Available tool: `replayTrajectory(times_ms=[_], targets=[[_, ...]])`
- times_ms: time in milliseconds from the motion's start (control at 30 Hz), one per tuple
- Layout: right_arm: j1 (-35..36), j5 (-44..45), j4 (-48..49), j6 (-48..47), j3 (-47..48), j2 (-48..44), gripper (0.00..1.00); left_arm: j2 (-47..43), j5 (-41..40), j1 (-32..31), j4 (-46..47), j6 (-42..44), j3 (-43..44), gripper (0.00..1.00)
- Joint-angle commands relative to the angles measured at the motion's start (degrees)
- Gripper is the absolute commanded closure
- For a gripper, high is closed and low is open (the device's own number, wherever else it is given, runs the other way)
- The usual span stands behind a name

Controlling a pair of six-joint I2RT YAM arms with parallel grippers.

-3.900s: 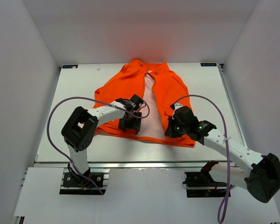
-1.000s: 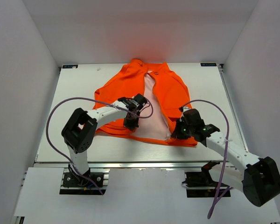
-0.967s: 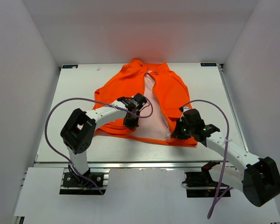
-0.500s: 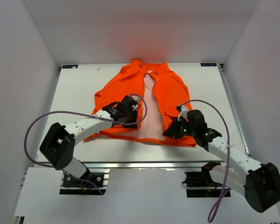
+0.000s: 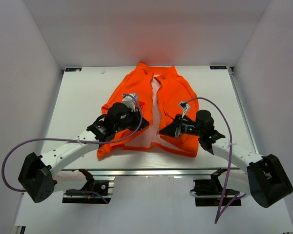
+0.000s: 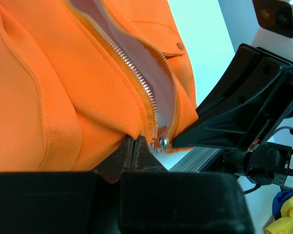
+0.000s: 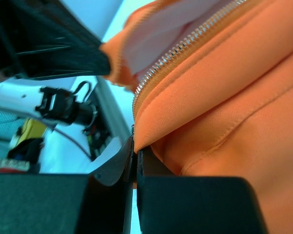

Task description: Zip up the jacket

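Observation:
The orange jacket (image 5: 178, 97) lies on the white table (image 5: 73, 107) with its collar at the far side and its front open, showing pale lining. My left gripper (image 5: 145, 122) is shut on the lower front edge of the jacket's left panel, beside the zipper teeth (image 6: 136, 85); a small metal zipper end (image 6: 162, 142) hangs just past my fingertips (image 6: 139, 148). My right gripper (image 5: 162, 131) is shut on the lower front edge of the right panel, just below its zipper teeth (image 7: 185, 48). The two grippers face each other a short gap apart, holding the hem raised.
A metal rail (image 5: 146, 170) runs along the table's near edge, just below the jacket's hem. White walls close in the back and both sides. Purple cables (image 5: 19, 146) loop out from both arms. The other arm's black body (image 6: 244, 112) fills the right of the left wrist view.
Both grippers have lifted the jacket's lower front edges and drawn them closer together. The left arm has swung low and stretched out to the left. The jacket's lower part has bunched up.

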Motion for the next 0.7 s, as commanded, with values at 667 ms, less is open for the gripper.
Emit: replayTrajectory(times_ms=[667], targets=[[0.01, -3.38, 14.92, 7.89, 2.1, 2.91, 1.0, -1.83, 2.44, -1.36, 11.81, 2.94, -3.97, 1.0]])
